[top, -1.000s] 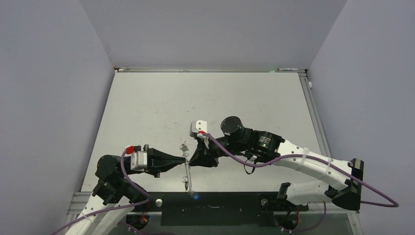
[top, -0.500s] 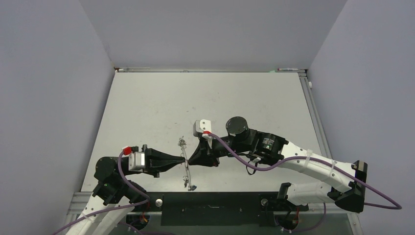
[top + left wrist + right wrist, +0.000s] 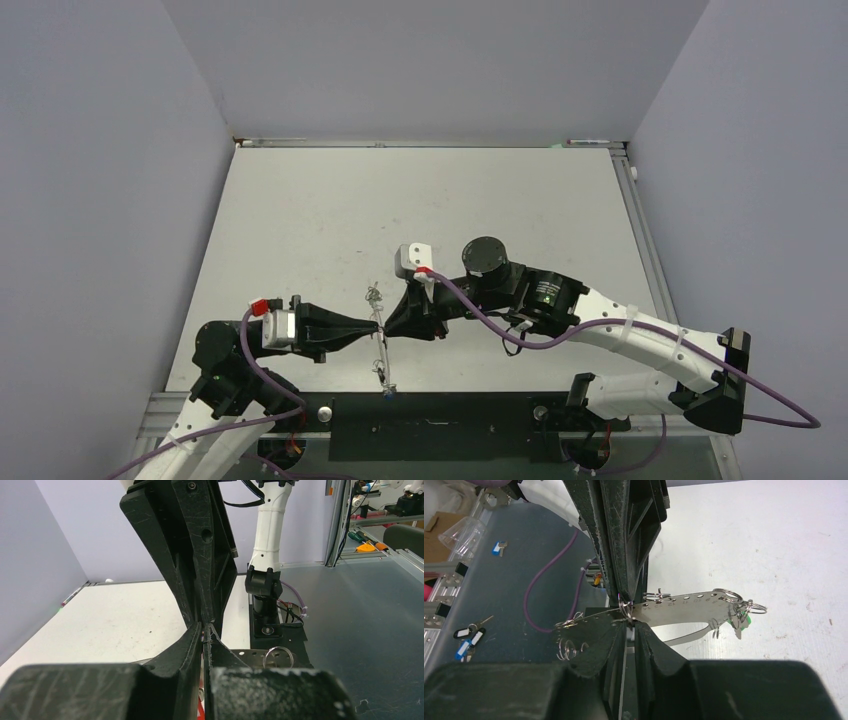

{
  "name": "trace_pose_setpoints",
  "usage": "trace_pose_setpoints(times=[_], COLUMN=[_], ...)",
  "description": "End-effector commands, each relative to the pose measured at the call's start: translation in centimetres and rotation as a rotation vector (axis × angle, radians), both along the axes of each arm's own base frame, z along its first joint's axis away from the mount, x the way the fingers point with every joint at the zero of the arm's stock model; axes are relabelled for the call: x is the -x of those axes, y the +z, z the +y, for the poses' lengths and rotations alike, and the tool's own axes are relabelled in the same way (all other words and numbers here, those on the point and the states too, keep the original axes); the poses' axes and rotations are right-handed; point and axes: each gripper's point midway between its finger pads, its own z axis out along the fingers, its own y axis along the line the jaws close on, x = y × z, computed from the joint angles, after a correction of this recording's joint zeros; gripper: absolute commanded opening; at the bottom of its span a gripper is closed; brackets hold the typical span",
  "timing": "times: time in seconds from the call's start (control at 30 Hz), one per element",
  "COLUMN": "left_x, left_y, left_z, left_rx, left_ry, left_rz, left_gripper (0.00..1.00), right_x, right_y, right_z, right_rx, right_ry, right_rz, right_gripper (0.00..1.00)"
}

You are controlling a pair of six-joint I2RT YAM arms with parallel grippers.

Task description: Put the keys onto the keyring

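The keyring (image 3: pixel 381 350) shows as a flat silver strip (image 3: pixel 684 605) with a row of small holes. Several small split rings hang from it, and a green tag (image 3: pixel 746 621) hangs at its far end. It is held off the table between the two grippers. My left gripper (image 3: pixel 372 328) is shut on the strip's edge, its jaws pressed together (image 3: pixel 204 627). My right gripper (image 3: pixel 388 326) faces it tip to tip. It is shut (image 3: pixel 627 627) on a thin silver key seen edge-on, whose small ring (image 3: pixel 624 609) touches the strip.
A black base plate (image 3: pixel 430 425) runs along the table's near edge, just below the strip's lower end. Grey walls close in both sides. Off the table, loose keys with blue tags (image 3: pixel 466 640) and a purple cable (image 3: pixel 539 580) lie on a dark surface.
My right gripper is still up against the left gripper's tip. The strip has swung a little. The blue tag seen at its lower end a second ago still shows.
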Motion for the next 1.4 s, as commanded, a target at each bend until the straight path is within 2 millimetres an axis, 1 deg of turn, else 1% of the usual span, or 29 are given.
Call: trace_pose_setpoints(times=[0.0,0.1,0.17,0.2,0.3,0.4,0.5,0.6,0.7,0.73,0.87,0.97,1.13,1.23,1.3,1.37], left_x=[0.5,0.5,0.5,0.5,0.5,0.4,0.0,-0.7,-0.9,-0.9,-1.0,-1.0,-1.1,-1.5,-1.8,-2.0], left_y=[1.6,1.6,1.6,1.7,1.7,1.9,2.2,2.4,2.4,2.4,2.4,2.5,2.4,2.3,2.4,2.4], left_z=[0.3,0.4,0.4,0.4,0.5,0.6,0.9,1.2,1.4,1.4,1.5,1.6,1.7,1.9,2.1,2.2], left_rx=[0.044,0.044,0.045,0.046,0.049,0.056,0.072,0.088,0.095,0.094,0.097,0.101,0.101,0.105,0.111,0.119], left_ry=[-0.004,-0.002,0.000,0.002,0.008,0.020,0.056,0.107,0.125,0.126,0.137,0.147,0.158,0.182,0.205,0.217], left_rz=[-0.062,-0.063,-0.065,-0.065,-0.069,-0.071,-0.071,-0.072,-0.071,-0.070,-0.072,-0.075,-0.074,-0.069,-0.068,-0.068], left_gripper=[0.00,0.00,0.00,0.00,0.00,0.00,0.00,0.00,0.00,0.00,0.00,0.00,0.00,0.00,0.00,0.00], right_x=[-0.4,-0.1,-0.1,-0.1,0.1,0.0,-0.7,-1.5,-1.5,-1.4,-1.4,-1.7,-2.4,-2.6,-2.5,-1.7], right_y=[1.6,2.0,2.1,2.1,1.6,0.4,-1.0,-1.9,-3.0,-3.8,-3.7,-3.5,-4.0,-3.7,-3.7,-3.4], right_z=[0.1,-0.5,-0.8,-0.9,-1.1,-1.2,-1.2,-0.8,-0.5,-0.5,-0.6,-0.8,-1.2,-1.6,-1.8,-1.6], right_rx=[-0.037,-0.046,-0.056,-0.061,-0.071,-0.073,-0.086,-0.122,-0.160,-0.165,-0.255,-0.316,-0.359,-0.400,-0.426,-0.455], right_ry=[0.002,0.015,0.012,0.009,0.011,0.004,-0.056,-0.126,-0.164,-0.173,-0.222,-0.264,-0.343,-0.385,-0.401,-0.380], right_rz=[-0.044,-0.065,-0.080,-0.084,-0.086,-0.091,-0.091,-0.115,-0.159,-0.180,-0.251,-0.272,-0.291,-0.298,-0.292,-0.294], right_gripper=[0.21,0.38,0.45,0.46,0.47,0.47,0.47,0.47,0.47,0.47,0.47,0.47,0.46,0.46,0.46,0.46])
